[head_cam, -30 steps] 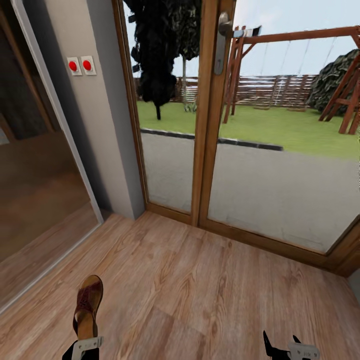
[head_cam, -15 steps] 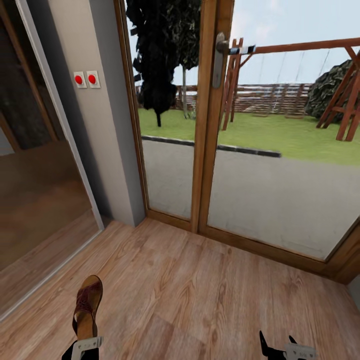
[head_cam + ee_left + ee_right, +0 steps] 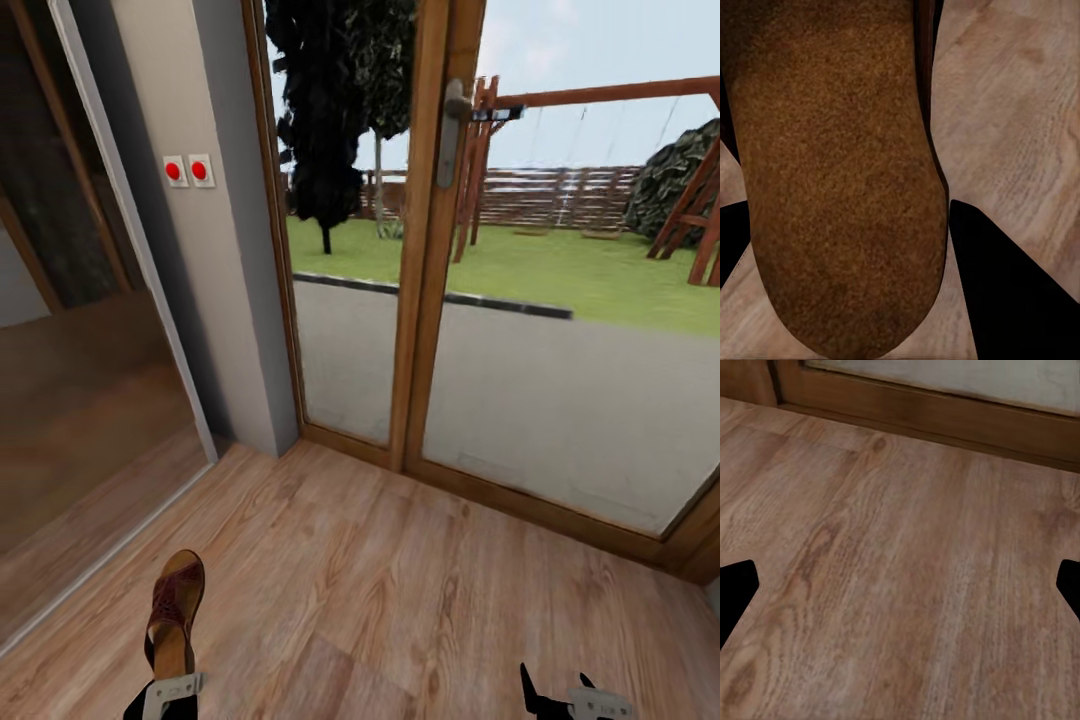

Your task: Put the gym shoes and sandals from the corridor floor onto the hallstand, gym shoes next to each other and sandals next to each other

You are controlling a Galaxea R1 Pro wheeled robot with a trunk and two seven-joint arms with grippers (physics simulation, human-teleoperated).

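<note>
Left claw (image 3: 165,690): low at the frame's bottom left, your grip closed on the sandal (image 3: 175,612), which juts forward from it over the floor (image 3: 400,600); the wrist view has its tan footbed between the black fingers (image 3: 1005,292). Right claw (image 3: 575,700): bottom right, spread wide, nothing held, above bare planks.

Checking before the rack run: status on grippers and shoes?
Left gripper shut on a brown sandal. Right gripper open, empty, over the corridor floor. Glass door ahead; rack unseen.
</note>
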